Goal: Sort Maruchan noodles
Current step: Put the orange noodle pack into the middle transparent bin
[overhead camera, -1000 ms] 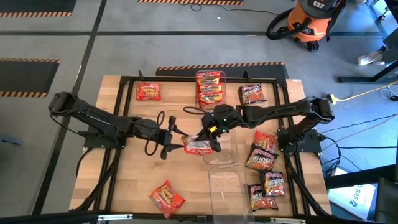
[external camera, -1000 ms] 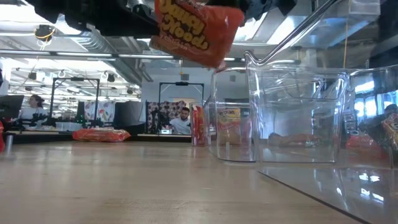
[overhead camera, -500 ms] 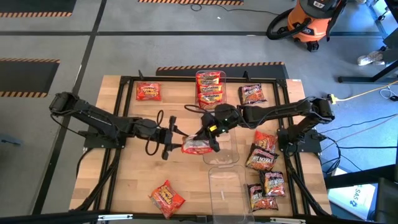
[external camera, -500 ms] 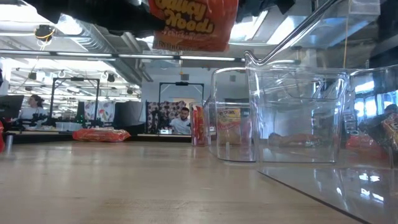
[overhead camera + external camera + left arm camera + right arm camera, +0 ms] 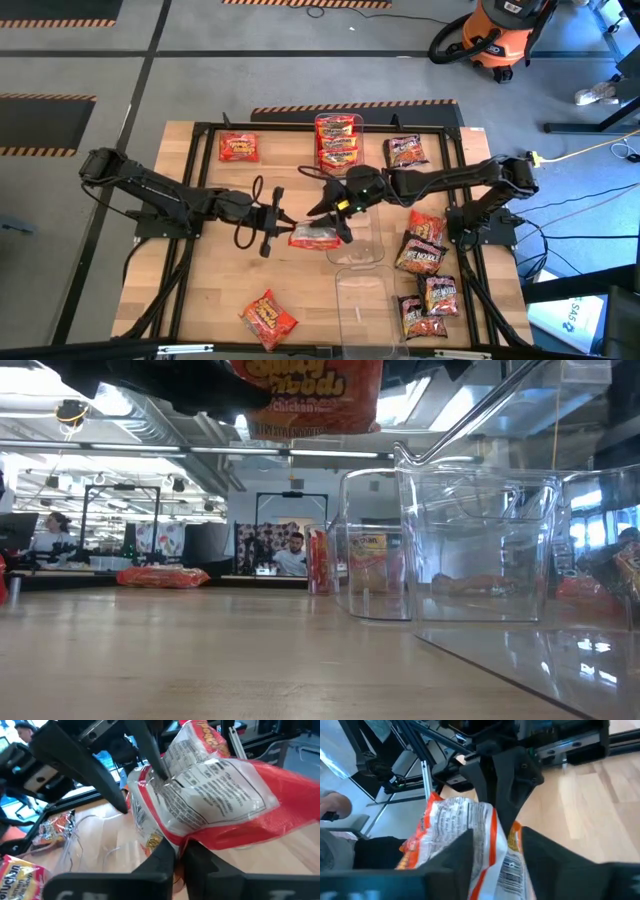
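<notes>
So both arms are meeting over the middle of the counter [image 5: 200, 290], handing off one ramen packet [image 5: 315, 237] in mid-air. The left claw [image 5: 284, 224] is clamped on the packet's edge, with its two fingers squeezed together on the crinkly wrapper. The right claw [image 5: 336, 216] is sitting on the other end with its fingers [image 5: 455, 855] standing a bit apart either side of the wrapper, so it's looking loose rather than pinching. The packet is hanging just beside the middle clear bin. Other packets are lying around: one red packet [image 5: 238, 147] at the far left, a stack [image 5: 338, 140] in the far bin, and a bunch [image 5: 425, 270] scattered on the right side.
</notes>
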Robot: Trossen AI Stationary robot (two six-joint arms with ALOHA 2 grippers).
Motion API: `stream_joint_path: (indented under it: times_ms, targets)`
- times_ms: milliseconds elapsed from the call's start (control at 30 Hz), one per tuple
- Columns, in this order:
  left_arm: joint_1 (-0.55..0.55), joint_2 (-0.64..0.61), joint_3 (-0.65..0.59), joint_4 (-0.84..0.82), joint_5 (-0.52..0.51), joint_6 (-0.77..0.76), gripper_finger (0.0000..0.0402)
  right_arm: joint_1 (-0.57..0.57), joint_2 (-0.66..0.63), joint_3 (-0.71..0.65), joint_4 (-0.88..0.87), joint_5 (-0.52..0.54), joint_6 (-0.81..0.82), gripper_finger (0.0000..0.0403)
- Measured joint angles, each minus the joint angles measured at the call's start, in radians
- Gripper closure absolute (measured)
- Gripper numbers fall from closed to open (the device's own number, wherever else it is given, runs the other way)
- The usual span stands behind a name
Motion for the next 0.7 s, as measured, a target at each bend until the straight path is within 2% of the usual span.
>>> stream_joint_path:
  times_ms: [133,267,467,567,700]
  targets:
    - [0.0,0.0,0.0,-0.002,0.0,-0.049,0.0395,-0.014,-0.035,0.0,-0.047,0.0,-0.042,0.0198]
    - [0.013,-0.002,0.0,-0.019,-0.003,-0.132,0.0395,-0.029,-0.123,0.0,-0.184,0.009,-0.091,0.016]
    - [0.088,-0.003,0.0,-0.099,-0.008,-0.36,0.0396,0.013,-0.235,0.001,-0.345,0.186,-0.15,0.0144]
    - [0.127,-0.003,0.0,-0.141,-0.011,-0.485,0.0396,0.062,-0.239,0.0,-0.347,0.283,-0.194,0.0144]
    - [0.161,-0.003,0.0,-0.178,-0.01,-0.578,0.0396,0.13,-0.196,-0.001,-0.321,0.473,-0.273,0.0144]
